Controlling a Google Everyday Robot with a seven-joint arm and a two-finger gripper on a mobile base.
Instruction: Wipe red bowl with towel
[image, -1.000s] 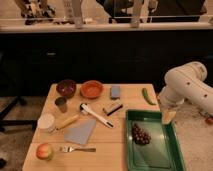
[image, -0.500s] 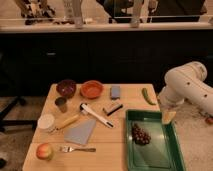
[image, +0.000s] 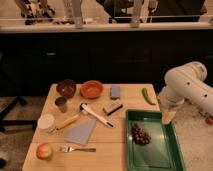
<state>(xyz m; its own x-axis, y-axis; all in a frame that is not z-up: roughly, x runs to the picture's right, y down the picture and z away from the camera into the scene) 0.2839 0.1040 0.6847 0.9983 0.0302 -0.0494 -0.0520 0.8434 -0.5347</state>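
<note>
The red bowl (image: 92, 89) is orange-red and sits at the back of the wooden table (image: 115, 145), right of a darker maroon bowl (image: 66, 88). The towel (image: 80, 132), a flat pale grey-blue cloth, lies towards the table's front left, well in front of the red bowl. My gripper (image: 168, 117) hangs from the white arm (image: 187, 85) at the right, over the far right rim of the green tray (image: 172, 145), far from both the bowl and the towel.
A blue-grey block (image: 115, 91), a green cucumber-like item (image: 147, 95), a white-handled brush (image: 95, 114), a small black-and-white brush (image: 112, 108), a cup (image: 61, 104), a white container (image: 46, 122), a yellow-handled tool (image: 66, 121), an apple (image: 44, 151) and a fork (image: 77, 149) lie about. Grapes (image: 140, 134) sit in the tray.
</note>
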